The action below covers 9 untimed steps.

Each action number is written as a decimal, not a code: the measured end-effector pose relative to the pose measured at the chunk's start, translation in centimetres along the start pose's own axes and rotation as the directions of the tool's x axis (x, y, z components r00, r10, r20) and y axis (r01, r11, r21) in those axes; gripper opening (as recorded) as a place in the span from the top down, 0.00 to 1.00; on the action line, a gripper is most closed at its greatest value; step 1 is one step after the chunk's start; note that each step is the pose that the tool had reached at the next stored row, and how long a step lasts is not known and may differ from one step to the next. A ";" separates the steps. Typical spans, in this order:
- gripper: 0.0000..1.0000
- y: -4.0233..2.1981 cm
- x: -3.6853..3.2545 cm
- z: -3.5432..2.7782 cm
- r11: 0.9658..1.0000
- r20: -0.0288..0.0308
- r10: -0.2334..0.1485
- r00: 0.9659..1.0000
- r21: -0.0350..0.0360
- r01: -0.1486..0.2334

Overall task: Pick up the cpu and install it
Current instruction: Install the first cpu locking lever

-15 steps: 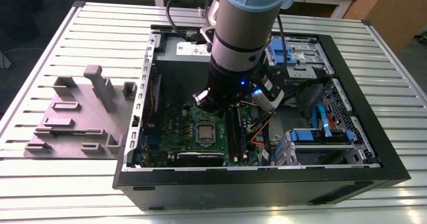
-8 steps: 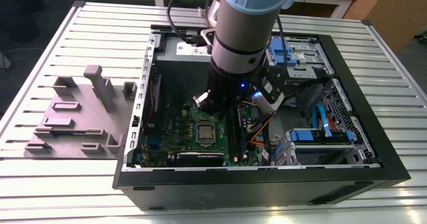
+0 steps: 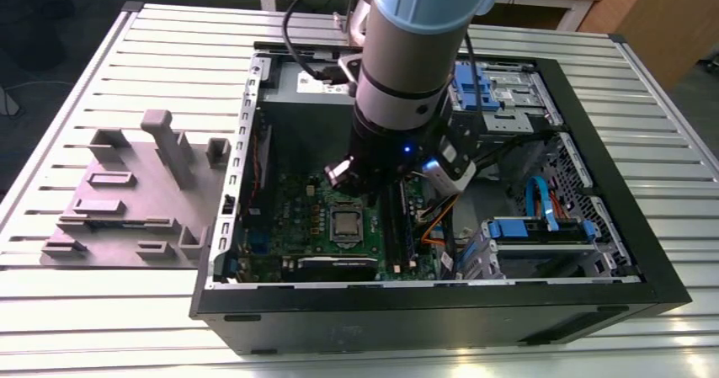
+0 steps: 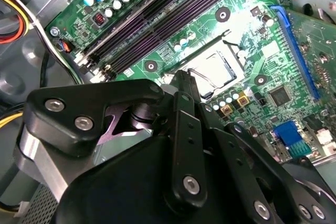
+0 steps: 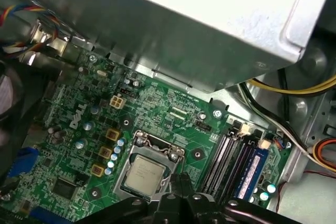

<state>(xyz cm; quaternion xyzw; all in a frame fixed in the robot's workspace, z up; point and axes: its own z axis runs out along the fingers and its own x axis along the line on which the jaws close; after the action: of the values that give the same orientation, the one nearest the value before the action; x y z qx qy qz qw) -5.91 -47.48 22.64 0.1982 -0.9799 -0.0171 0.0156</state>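
- Hovering inside the open computer case (image 3: 584,252), our pincer (image 4: 182,80) hangs low over the green motherboard (image 5: 173,108), at the end of the arm (image 3: 410,66).
- We see its black fingers (image 4: 185,124) drawn together to a narrow tip in the second wrist view, with nothing visible between them; it appears closed and empty.
- We find the cpu (image 5: 144,174) just below and ahead of that fingertip: a small silvery square with a pale rim, lying flat inside the socket frame (image 5: 157,142) on the board. In the second wrist view the same chip (image 4: 218,69) sits directly beyond the tip, close but apart from it.
- Beside the pincer, on the side away from the socket, run the long dark memory slots (image 5: 231,163). Above it looms the grey power-supply box (image 5: 210,19), with coloured cables (image 5: 294,90) trailing near.
- We judge that the chip already rests in its socket, so the step in hand is the seating or checking of it, not the pick-up.
- We judge that any further move here calls for a gentle, straight approach, since the socket frame and small parts crowd the chip closely.
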 end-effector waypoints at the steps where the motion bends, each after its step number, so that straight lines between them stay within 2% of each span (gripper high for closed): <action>1: 0.90 -0.01 0.00 0.09 1.000 -0.001 0.001 1.000 0.002 -0.001; 9: 0.90 -0.07 0.01 0.58 1.000 -0.005 0.009 1.000 0.012 -0.009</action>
<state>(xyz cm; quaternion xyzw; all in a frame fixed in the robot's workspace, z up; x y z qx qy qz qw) -5.92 -47.54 22.06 0.1937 -0.9808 -0.0109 0.0169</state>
